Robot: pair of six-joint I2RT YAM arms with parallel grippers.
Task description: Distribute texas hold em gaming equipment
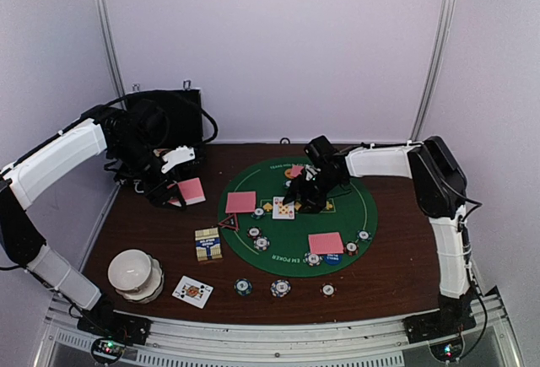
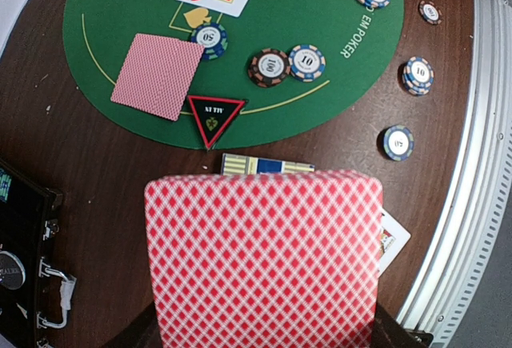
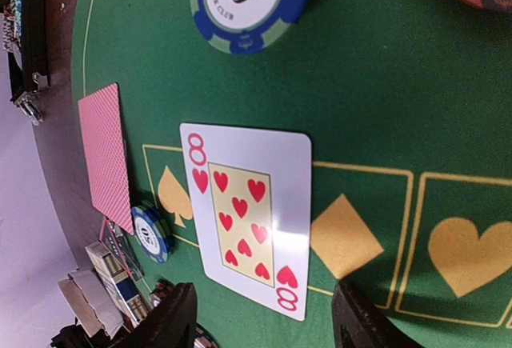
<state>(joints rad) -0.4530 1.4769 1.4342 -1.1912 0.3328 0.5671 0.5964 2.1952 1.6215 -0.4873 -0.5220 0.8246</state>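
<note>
Brown counter (image 1: 371,278), green poker mat (image 1: 291,245) in the middle. Left end effector (image 1: 175,193) is clamped on a thick stack of pink-backed cards (image 2: 264,260), above the counter's left side. Right end effector (image 3: 268,320) is part-open and empty, prob. straddling the 8 of hearts (image 3: 244,216), which lies flat on the mat. Cards are thin, light, slick: pinch at an edge.

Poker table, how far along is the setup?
Done: three face-down cards and the eight of hearts lie on the green mat. In hand: the left end effector grips pink-backed cards; the right end effector stands open over the eight. Probably left: that stack, plus chips off the mat.
</note>
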